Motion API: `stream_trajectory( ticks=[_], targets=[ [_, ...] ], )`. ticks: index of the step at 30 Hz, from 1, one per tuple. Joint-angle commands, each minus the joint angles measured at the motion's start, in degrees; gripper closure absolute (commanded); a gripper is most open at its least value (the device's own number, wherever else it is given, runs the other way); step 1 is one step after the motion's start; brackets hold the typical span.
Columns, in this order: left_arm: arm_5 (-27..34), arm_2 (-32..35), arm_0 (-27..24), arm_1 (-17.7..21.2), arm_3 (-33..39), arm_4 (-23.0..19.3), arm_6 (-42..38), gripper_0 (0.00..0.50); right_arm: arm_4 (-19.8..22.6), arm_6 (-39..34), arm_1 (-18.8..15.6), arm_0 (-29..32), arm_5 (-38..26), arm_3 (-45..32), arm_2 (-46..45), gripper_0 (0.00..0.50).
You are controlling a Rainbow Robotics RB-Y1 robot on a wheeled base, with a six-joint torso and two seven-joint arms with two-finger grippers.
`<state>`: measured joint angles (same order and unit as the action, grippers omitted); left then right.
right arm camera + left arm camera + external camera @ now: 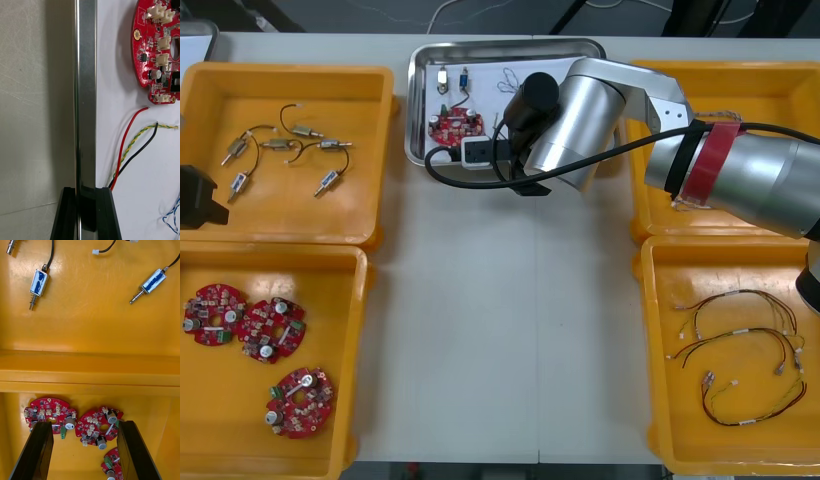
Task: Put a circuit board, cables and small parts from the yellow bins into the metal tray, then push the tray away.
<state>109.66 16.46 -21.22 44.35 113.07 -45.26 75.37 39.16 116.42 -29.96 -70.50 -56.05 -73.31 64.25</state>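
Observation:
The metal tray, white inside, stands at the table's far middle. It holds a red circuit board, small metal parts and thin cables. My right gripper sits at the tray's near rim, largely hidden under its arm. In the right wrist view the right gripper is partly open around the tray's rim, with the circuit board and red, black and yellow-green cables just inside it. My left gripper is open above the near edge of the far left bin.
The far left bin holds several small metal parts; the near left bin holds three boards. Red and black cables lie in the near right bin. My right arm covers part of the far right bin.

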Motion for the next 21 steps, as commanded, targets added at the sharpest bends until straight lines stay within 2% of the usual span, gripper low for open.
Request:
stream_trajectory(
  ticks=[1,2,3,4,5,6,8,21],
  targets=[
    [0.3,1.9,0.7,2.3,1.8,0.5,-0.7,0.0,0.7,1.1,1.0,-3.4,0.1,-1.0,0.5,0.429],
    [0.3,1.9,0.7,2.3,1.8,0.5,-0.7,0.0,1.2,1.2,1.0,-3.4,-0.2,-1.0,0.5,0.352],
    [0.3,1.9,0.7,2.3,1.8,0.5,-0.7,0.0,1.6,1.2,0.9,-3.5,-0.6,-1.0,0.5,0.247],
    [0.3,1.9,0.7,2.3,1.8,0.5,-0.7,0.0,1.8,1.2,0.9,-3.5,-0.8,-1.0,0.5,0.194],
    [0.3,1.9,0.7,2.3,1.8,0.5,-0.7,0.0,1.8,1.2,0.9,-3.5,-1.2,-1.2,0.5,0.118],
    [0.3,1.9,0.7,2.3,1.8,0.5,-0.7,0.0,1.8,1.4,0.9,-3.4,-1.7,-1.4,0.5,0.069],
    [0.3,1.9,0.7,2.3,1.8,0.5,-0.7,0.0,1.8,1.4,0.6,-3.5,-2.6,-1.8,0.4,0.004],
    [0.3,1.9,0.7,2.3,1.8,0.5,-0.7,0.0,1.8,2.2,-1.0,-2.4,-21.0,-12.1,-7.6,0.0]
  ],
)
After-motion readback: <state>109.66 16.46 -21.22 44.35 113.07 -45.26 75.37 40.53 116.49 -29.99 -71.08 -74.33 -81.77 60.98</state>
